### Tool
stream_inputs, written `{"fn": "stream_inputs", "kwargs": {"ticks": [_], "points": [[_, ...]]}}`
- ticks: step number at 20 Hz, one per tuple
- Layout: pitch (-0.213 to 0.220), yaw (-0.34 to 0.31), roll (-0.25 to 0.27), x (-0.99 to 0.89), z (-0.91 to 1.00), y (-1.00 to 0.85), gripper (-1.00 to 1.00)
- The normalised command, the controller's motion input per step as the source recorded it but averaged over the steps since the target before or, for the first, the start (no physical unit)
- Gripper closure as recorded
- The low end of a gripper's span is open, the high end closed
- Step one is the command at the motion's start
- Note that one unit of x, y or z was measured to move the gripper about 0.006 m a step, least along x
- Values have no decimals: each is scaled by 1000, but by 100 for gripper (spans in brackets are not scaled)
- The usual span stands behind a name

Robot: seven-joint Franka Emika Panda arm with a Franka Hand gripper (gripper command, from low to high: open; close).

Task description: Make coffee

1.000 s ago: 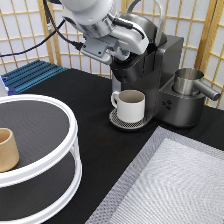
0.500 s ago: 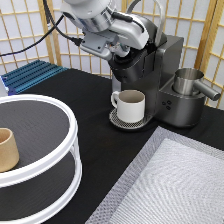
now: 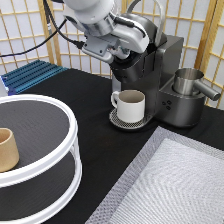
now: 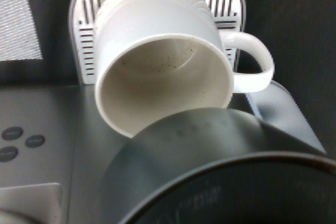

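Observation:
A white handled mug (image 3: 131, 105) stands on the round drip tray (image 3: 117, 121) under the brew head of the dark coffee machine (image 3: 167, 60). My gripper (image 3: 134, 36) is at the top of the machine, above the mug. The wrist view looks down into the mug (image 4: 161, 75), which has only a few specks inside. The machine's dark round head (image 4: 217, 170) fills the foreground of that view. The drip tray's grille (image 4: 84, 45) and some machine buttons (image 4: 13, 142) show too. The coffee pod is not in view.
A tan handleless cup (image 3: 7, 149) sits on a white two-tier round shelf (image 3: 70, 150) at the exterior view's left. A metal pitcher (image 3: 191, 82) stands on the machine's right side. A grey mat (image 3: 175, 185) lies at bottom right. A blue rack (image 3: 32, 75) is at back left.
The arm and hand have barely moved over the machine's top. The mug and the other things have not moved.

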Motion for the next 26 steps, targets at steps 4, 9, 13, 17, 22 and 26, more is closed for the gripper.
{"fn": "stream_inputs", "kwargs": {"ticks": [4,9,13,17,22,26], "points": [[5,2,-16,16,-32,-23,100],[2,0,-51,28,3,-14,100],[0,0,-215,46,0,281,100],[-8,0,-234,1,0,290,100],[-35,0,-189,0,0,195,-100],[-54,0,-151,-3,6,134,-100]]}}
